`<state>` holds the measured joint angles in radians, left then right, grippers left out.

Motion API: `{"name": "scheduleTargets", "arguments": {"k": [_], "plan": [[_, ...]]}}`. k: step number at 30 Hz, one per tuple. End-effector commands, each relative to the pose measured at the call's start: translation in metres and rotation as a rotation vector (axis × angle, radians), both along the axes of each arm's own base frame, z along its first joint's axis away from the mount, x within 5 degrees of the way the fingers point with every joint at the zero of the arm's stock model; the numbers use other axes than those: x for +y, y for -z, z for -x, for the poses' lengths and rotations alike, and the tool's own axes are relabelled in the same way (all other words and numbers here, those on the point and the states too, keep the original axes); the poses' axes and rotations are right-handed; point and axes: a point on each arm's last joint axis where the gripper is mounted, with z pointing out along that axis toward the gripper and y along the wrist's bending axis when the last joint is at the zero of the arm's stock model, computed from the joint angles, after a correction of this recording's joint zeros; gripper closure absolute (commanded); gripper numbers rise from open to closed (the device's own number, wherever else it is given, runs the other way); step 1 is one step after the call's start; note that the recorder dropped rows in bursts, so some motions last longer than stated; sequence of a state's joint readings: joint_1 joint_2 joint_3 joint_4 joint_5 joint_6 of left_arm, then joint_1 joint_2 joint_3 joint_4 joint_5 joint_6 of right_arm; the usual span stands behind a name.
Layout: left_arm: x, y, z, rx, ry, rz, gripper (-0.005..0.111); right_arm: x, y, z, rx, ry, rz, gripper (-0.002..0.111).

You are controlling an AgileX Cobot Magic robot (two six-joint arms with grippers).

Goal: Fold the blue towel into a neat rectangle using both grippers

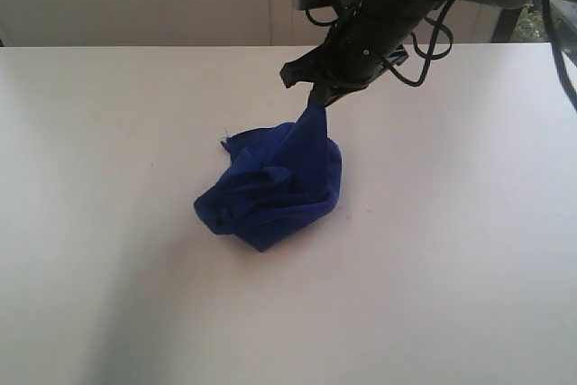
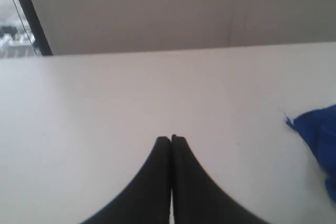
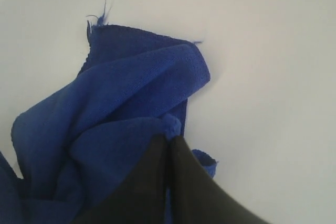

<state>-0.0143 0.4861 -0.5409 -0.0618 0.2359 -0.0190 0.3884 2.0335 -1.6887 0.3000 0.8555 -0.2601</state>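
Note:
The blue towel lies crumpled in a heap at the middle of the white table. One part of it is pulled up into a narrow peak. My right gripper is shut on that peak, just above the heap. In the right wrist view the black fingers pinch a fold of the blue towel, with the gripper closed tight. My left gripper is shut on nothing, hovering over bare table; an edge of the blue towel shows off to one side. The left arm is out of the exterior view.
The table's far edge meets a pale wall. Loose black cables hang from the right arm. A dark window frame stands beyond the table edge in the left wrist view.

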Motion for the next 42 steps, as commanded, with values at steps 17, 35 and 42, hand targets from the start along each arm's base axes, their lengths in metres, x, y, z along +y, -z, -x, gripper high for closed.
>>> {"name": "scheduleTargets", "arguments": {"k": [17,35,42], "plan": [[-0.041,0.087,-0.215,0.772,0.315,0.322,0.107,0.001,0.000,-0.003,-0.034,0.018,-0.020,0.108],[-0.136,0.136,-0.325,0.638,0.724,0.308,0.093,0.001,0.000,-0.004,-0.036,0.020,-0.023,0.108],[-0.154,0.146,-0.330,0.584,0.673,0.200,0.061,0.001,0.000,-0.004,-0.036,0.020,-0.023,0.108]]}}
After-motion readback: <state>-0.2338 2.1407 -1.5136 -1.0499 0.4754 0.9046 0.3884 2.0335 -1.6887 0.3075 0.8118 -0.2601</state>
